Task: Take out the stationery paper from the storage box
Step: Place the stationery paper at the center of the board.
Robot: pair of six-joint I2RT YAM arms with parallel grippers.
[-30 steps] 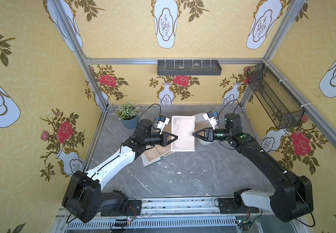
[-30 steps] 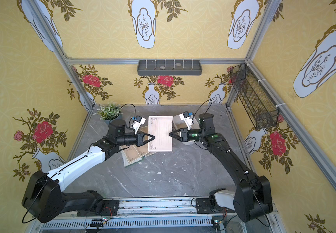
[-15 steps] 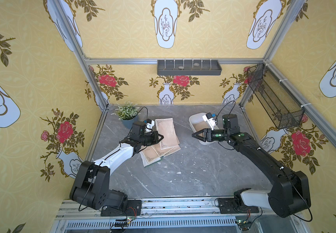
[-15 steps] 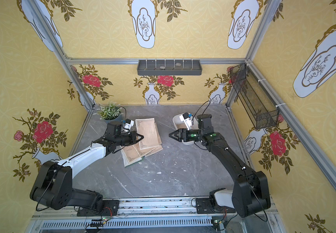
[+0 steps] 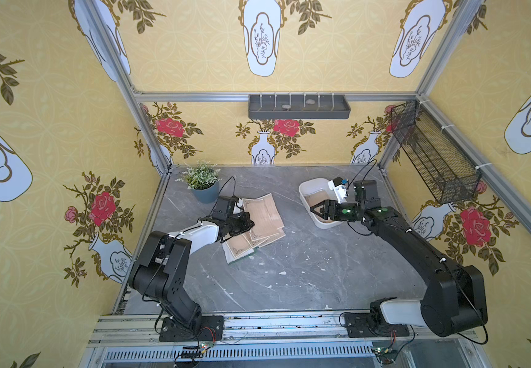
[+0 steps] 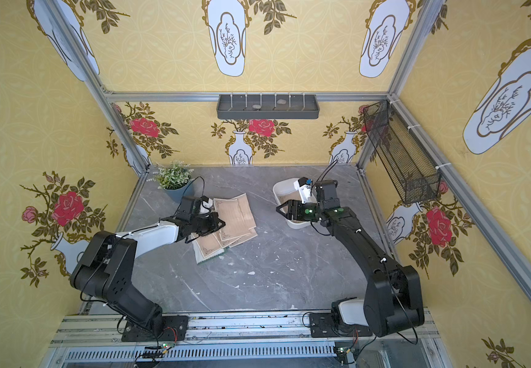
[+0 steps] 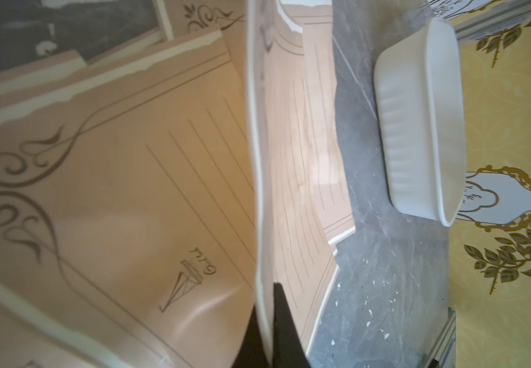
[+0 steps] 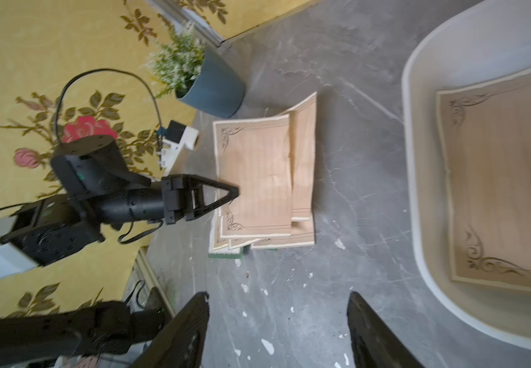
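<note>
Tan sheets make up most of the stationery paper [image 5: 262, 223]. The bulk of it already lies out on the bench [image 5: 289, 274] in a loose, fanned pile, well apart from the storage box [image 5: 303, 197]. A green-bordered sheet [image 8: 226, 252] peeks from under the pile's near corner.

The left fingers [image 8: 230, 194] are pinched shut on the edge of the topmost sheet [image 7: 259, 153]. The left wrist view shows it edge-on and bowed, so I judge it is being laid on the pile and not yet let go. The right fingers [image 5: 317, 211] stand well apart and hold nothing, hanging by the near end of the box.

Work is left. The right wrist view shows at least one more tan sheet [image 8: 506, 178] with dark corner flourishes lying flat on the box floor; whether others lie beneath it I cannot tell. By my reading the task is well past halfway, with a release on the left and another pick on the right to come.

Of the other containers, the grey wall tray [image 5: 299, 108] holds a couple of small roundish things, too small to name. What the black wire basket [image 5: 436, 159] holds cannot be made out.
</note>
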